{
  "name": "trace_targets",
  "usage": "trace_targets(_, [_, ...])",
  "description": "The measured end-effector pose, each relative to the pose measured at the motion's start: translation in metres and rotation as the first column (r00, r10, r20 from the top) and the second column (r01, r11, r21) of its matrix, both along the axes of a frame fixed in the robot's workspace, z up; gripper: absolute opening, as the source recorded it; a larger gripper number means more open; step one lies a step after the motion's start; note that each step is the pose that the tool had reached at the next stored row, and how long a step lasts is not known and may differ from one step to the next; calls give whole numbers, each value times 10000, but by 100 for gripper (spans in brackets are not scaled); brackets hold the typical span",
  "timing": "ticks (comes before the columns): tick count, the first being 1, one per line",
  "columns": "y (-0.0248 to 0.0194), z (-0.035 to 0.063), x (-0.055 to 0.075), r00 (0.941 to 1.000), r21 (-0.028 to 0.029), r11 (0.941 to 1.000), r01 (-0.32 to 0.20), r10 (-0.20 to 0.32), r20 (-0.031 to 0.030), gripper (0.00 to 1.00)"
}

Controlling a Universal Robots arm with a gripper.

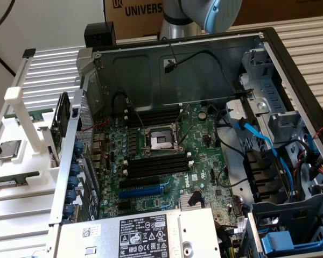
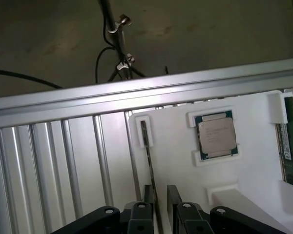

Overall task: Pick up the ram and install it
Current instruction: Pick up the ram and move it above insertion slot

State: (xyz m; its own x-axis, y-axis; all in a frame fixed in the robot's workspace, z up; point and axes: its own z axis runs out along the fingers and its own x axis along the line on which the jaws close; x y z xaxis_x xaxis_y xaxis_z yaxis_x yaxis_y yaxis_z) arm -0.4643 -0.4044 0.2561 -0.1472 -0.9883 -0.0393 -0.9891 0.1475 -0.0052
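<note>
A ram stick (image 2: 147,146) stands on its edge in a slot of the white holder (image 2: 254,185), so I see it as a thin dark strip. My gripper (image 2: 160,207) is open right at it. The strip runs down between the two black fingers (image 2: 173,202), close against one and with a gap to the other. A second green ram stick (image 2: 288,141) stands on its edge at the holder's edge. In the exterior view a green stick (image 1: 15,181) stands on the white holder (image 1: 21,123), to the left of the open computer case. The long black memory slots (image 1: 156,164) lie on the motherboard beside the processor socket (image 1: 159,141).
A silver-topped processor chip (image 2: 216,136) sits in a recess of the holder. A ribbed metal rail (image 2: 136,95) crosses behind it. The case wall (image 1: 70,161), blue and black cables (image 1: 258,140), drive cages and the power supply (image 1: 145,234) crowd the motherboard. The robot arm (image 1: 204,13) rises behind the case.
</note>
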Motion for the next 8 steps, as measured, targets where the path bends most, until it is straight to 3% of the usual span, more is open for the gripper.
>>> trace_targets(4, [-1,-27,0,9951,1,9951,-987,987,3,26])
trace_targets(8, [-4,-128,18,9948,2,9948,-1022,1022,1,26])
